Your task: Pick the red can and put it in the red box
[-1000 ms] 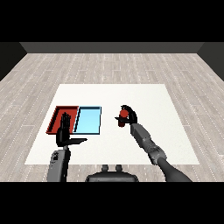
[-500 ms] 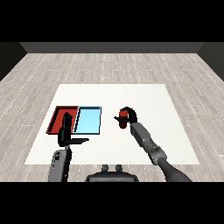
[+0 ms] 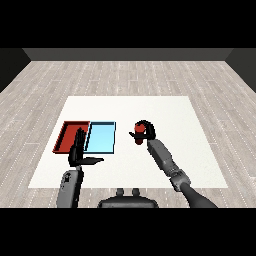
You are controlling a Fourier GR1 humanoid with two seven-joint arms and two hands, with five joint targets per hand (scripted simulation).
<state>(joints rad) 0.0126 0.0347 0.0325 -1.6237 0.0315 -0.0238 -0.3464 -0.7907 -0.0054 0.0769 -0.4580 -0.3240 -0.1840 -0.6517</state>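
Right robot hand (image 3: 146,129) curled round the red can (image 3: 139,132), holding it over the white table (image 3: 165,112), right of both trays; whether the can is clear of the surface is hard to tell. Red tray (image 3: 65,136) and light blue tray (image 3: 102,138) lie side by side, touching, at table left. Left robot hand (image 3: 79,150) at the near edge of the red tray, fingers straight, thumb spread sideways, holding nothing.
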